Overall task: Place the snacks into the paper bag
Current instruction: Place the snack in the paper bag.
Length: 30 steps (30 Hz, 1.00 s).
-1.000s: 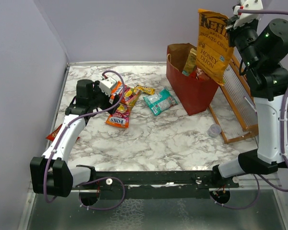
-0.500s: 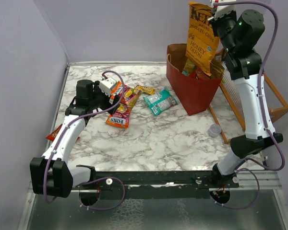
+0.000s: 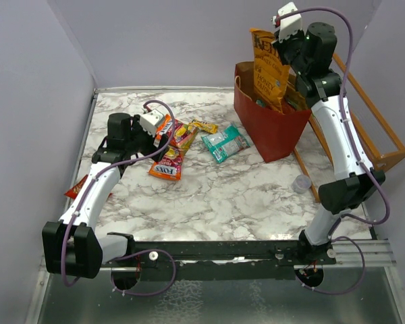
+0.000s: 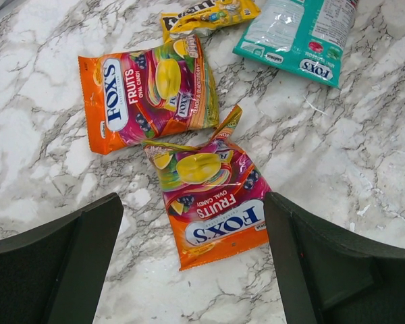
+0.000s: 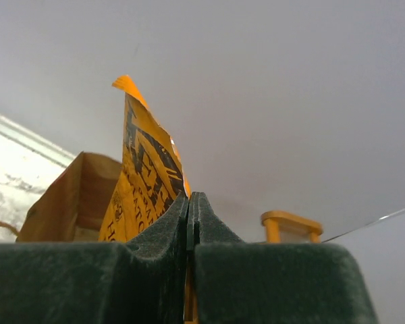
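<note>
- The chip bag [image 3: 268, 67] hangs with its bottom in the red paper bag [image 3: 273, 138], pinched tight at its top by the right gripper [image 3: 278, 35].
- Lower it straight down the middle, then let go.
- The left gripper [image 4: 192, 263] hangs open over the desk [image 3: 216, 199].
- Before, the chip bag was higher and further right.

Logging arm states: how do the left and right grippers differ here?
The left gripper is open and holds nothing; the right gripper is shut on the chip bag. The left sits low over a candy pouch on the table; the right is raised over the paper bag. Both are near snacks.
</note>
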{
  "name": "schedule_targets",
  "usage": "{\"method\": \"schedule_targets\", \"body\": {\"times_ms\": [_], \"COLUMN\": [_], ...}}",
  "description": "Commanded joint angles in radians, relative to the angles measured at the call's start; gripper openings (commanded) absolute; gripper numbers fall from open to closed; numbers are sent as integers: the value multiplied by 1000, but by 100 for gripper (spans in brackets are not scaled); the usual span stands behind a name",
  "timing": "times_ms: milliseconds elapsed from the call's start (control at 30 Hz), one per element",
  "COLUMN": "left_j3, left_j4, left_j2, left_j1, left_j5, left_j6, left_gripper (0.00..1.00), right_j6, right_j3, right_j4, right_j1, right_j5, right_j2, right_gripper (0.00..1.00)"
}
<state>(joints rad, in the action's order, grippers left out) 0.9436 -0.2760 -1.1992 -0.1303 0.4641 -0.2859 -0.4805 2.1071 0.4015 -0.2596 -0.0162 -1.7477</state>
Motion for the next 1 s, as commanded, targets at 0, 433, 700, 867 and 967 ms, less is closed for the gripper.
{"method": "schedule_targets", "body": {"times_ms": [0, 433, 700, 867, 967], "left_j3": [-17, -22, -21, -23, -27], "left_j4": [22, 22, 22, 22, 22], "left_j2": [20, 24, 26, 24, 28], "left_j1": [6, 6, 6, 6, 6], "left_j5": [40, 56, 57, 58, 54], "left_j6": [1, 0, 2, 1, 0], "left_gripper": [89, 89, 89, 89, 89], "right_j6": [62, 119, 82, 34, 16], "right_j3": [-24, -281, -370, -372, -365], "right_j4": [7, 35, 80, 118, 144], "right_j1": [15, 78, 144, 159, 163], "right_j5": [69, 100, 108, 95, 94], "right_j2": [-11, 69, 79, 61, 50], "right_gripper": [1, 1, 3, 11, 18]}}
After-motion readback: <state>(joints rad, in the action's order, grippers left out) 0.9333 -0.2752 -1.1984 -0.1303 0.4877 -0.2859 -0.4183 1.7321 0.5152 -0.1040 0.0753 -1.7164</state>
